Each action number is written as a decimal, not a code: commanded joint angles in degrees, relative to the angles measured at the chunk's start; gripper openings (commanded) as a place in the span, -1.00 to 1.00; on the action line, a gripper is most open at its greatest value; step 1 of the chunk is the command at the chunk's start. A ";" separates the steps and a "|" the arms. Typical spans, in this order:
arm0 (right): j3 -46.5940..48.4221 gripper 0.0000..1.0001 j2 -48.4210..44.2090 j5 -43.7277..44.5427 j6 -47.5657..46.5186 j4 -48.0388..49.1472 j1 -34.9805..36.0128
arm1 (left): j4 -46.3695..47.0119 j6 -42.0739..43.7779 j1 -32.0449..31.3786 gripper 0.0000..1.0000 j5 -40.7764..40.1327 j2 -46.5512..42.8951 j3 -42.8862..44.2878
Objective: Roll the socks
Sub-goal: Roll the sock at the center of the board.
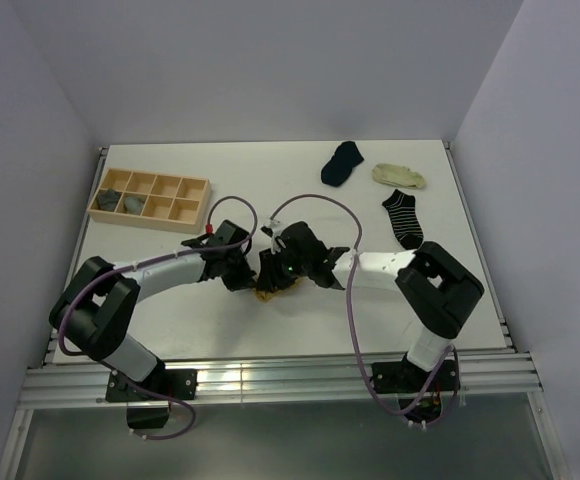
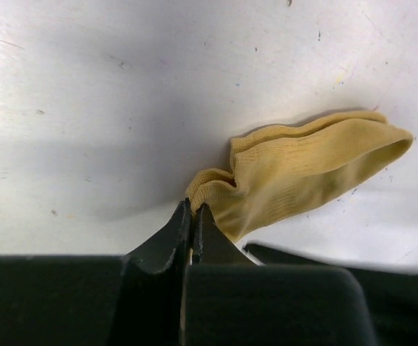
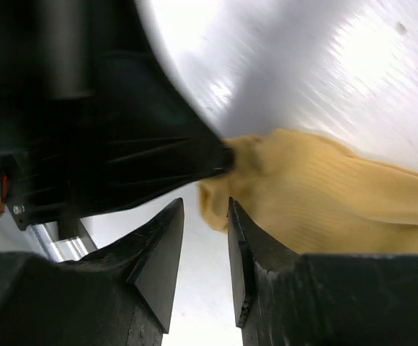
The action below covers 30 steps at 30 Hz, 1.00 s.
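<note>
Left fingers [image 2: 187, 234] pinch the mustard sock [image 2: 303, 173] (its bunched edge); right fingers [image 3: 162, 252] stand parted beside it.

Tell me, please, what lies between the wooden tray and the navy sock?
Only bare table lies between the wooden tray and the navy sock, per the top view.

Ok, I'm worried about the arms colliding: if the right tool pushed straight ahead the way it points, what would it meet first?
Probably the bunched end of the mustard-yellow sock, beyond the parted fingers of the right tool. The left tool, shut on that end, sits close behind; depth is unclear.
</note>
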 commanded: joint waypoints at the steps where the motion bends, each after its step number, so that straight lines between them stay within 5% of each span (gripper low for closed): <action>1: -1.57 -0.22 -3.53 9.90 -3.07 2.97 3.35 | -6.03 1.73 0.74 -0.99 -2.20 1.18 4.05; 16: -4.30 -0.15 -0.28 27.30 -8.17 10.62 13.19 | -11.67 2.78 1.97 -0.99 -2.20 3.82 9.06; 30: -2.98 -0.14 1.83 32.06 -12.04 11.85 18.12 | -12.46 1.64 2.23 -0.99 -1.14 5.14 10.39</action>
